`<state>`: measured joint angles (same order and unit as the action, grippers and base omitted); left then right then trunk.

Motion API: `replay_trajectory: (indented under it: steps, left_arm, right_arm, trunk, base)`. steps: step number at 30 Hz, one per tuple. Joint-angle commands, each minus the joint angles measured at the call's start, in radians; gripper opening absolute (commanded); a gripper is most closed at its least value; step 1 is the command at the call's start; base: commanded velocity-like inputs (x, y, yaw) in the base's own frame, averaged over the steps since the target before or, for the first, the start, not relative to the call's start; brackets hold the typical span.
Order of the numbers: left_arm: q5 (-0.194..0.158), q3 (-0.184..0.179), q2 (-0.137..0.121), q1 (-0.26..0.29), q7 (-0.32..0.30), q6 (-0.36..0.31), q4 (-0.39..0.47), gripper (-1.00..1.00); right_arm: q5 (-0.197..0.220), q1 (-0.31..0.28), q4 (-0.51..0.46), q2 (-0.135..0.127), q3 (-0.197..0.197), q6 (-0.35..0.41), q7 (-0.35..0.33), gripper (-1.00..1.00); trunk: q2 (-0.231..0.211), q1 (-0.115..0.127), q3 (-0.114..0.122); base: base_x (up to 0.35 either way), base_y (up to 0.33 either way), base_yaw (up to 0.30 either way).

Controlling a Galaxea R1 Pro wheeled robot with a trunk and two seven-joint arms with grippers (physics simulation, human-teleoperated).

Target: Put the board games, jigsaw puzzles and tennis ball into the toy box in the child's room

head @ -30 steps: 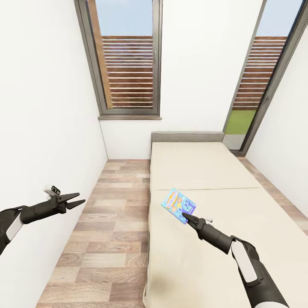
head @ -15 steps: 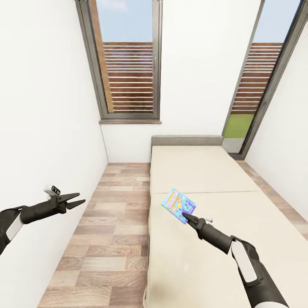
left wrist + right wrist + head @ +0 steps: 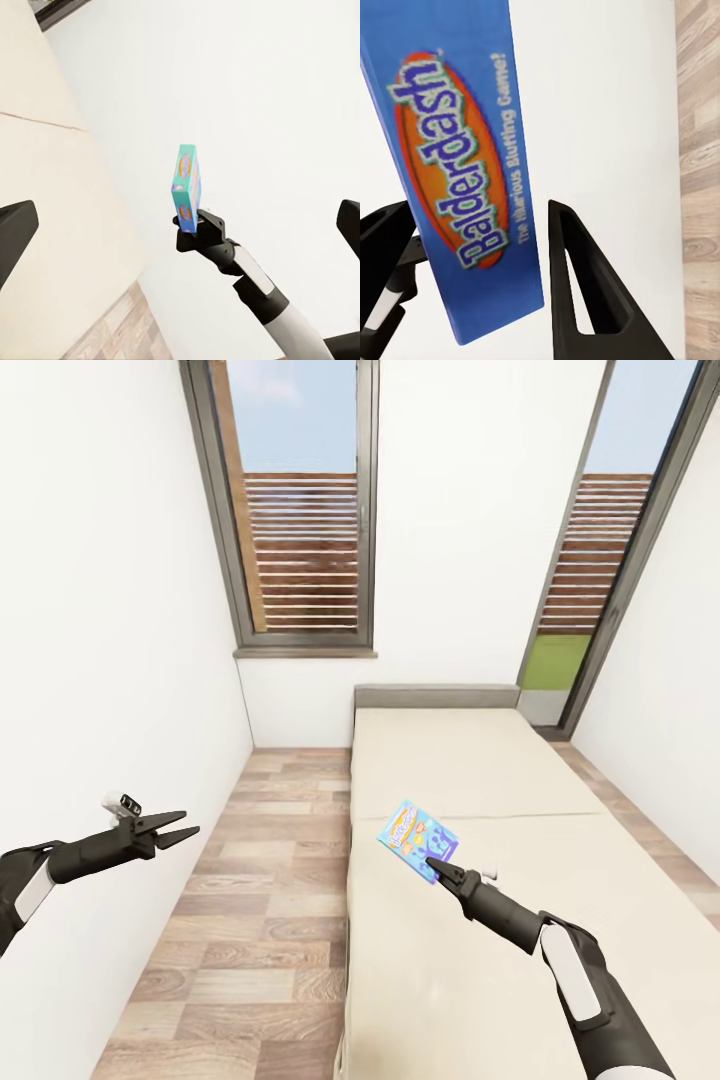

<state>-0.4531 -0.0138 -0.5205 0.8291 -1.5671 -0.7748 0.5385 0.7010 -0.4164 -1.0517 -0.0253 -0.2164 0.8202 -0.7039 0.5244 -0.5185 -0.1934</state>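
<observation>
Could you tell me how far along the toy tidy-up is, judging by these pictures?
Early to midway. In hand: the right gripper has its jaws closed on the blue Balderdash board game, lifted above the bed. The left gripper is open and empty over the floor. No second game lies on the visible cover, so it may already be moved. Left: carrying this game to the toy box, which these views cannot confirm.

blue board game [image 3: 418, 840] seemingly tilted above cream bed [image 3: 470, 780]

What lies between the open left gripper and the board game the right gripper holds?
In the head view, only bare plank floor and the bed's near edge separate the left gripper from the board game.
</observation>
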Motion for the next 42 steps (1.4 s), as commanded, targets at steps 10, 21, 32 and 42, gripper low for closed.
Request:
replay_trajectory:
  steps: [10, 21, 32, 42]
  left_arm:
    - [0.000, -0.002, 0.002, 0.000, -0.004, -0.011, 0.000, 1.00]
    - [0.000, -0.002, 0.004, 0.000, -0.004, -0.011, 0.000, 1.00]
    - [0.000, -0.003, 0.005, 0.000, -0.004, -0.010, 0.000, 1.00]
    - [-0.001, -0.003, 0.006, 0.000, -0.004, -0.009, 0.000, 1.00]
  right_arm:
    - [0.000, -0.001, 0.000, 0.001, -0.001, 0.005, -0.003, -1.00]
    - [0.000, -0.001, 0.000, 0.001, -0.001, 0.004, -0.005, -1.00]
    - [0.000, -0.001, 0.000, 0.001, -0.001, 0.004, -0.005, -1.00]
    - [0.000, -0.001, 0.001, 0.001, -0.001, -0.017, -0.003, -1.00]
  trunk:
    - [-0.026, 0.015, 0.027]
    - [-0.103, 0.057, 0.080]
    - [-0.124, 0.069, 0.107]
    - [-0.124, 0.069, 0.124]
  base:
    - [0.000, 0.000, 0.000]
    - [0.000, 0.000, 0.000]
    - [0.000, 0.000, 0.000]
    - [0.000, 0.000, 0.000]
